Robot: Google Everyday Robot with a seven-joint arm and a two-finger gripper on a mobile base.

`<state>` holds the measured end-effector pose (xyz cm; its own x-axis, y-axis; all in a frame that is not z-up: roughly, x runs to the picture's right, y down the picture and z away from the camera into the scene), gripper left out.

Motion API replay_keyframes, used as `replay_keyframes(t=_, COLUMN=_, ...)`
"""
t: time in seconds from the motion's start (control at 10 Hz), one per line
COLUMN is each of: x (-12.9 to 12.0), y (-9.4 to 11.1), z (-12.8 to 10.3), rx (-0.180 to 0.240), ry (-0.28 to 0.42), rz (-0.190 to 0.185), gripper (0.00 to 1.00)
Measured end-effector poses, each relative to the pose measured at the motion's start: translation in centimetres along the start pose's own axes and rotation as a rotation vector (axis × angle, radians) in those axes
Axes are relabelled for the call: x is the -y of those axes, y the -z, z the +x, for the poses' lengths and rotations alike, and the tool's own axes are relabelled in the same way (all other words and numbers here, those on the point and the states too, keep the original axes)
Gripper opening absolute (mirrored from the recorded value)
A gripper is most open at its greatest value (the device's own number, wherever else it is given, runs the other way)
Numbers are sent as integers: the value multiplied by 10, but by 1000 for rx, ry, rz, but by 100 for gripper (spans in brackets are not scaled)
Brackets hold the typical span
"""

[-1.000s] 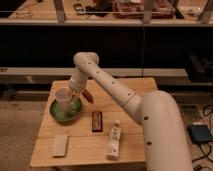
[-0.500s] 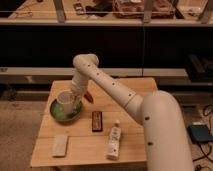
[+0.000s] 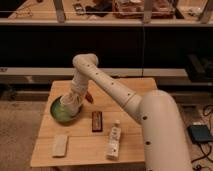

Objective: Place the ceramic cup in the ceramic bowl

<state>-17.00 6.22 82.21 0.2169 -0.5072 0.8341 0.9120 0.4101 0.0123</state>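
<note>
— Moved since half a second ago? Slightly, mostly sideways: pincer [image 3: 70, 104] still above the bowl [image 3: 56, 113], cup down inside it.
— Grip released or clenched? Cannot tell; hidden behind the wrist and blended with the white cup.
— Location of the cup? Within the bowl's right half, low against the mottled green inside, directly under the arm's end. Resting or just above the glaze: cannot tell.
— And the bowl? On the table [image 3: 135, 145], near its left edge, toward the far side.
— Anything else up there? Small red thing [image 3: 89, 97] just right of the bowl, by the arm. Dark bar [image 3: 96, 121] nearer, right of the bowl. White bottle [image 3: 114, 141] lying near the front edge, right of the bar. Pale flat block [image 3: 60, 145] near the front left, below the bowl.
</note>
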Motion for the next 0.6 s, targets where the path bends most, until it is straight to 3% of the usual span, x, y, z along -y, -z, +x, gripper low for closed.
replay_keyframes(t=0.2, x=-1, y=8, z=2, rx=12, ry=-21, rz=18, gripper=80)
replay_keyframes(t=0.5, x=-28, y=47, z=23, rx=9, ry=-87, rz=102, gripper=80)
replay_keyframes(t=0.6, x=-26, y=47, z=22, rx=10, ry=-83, rz=103, gripper=80)
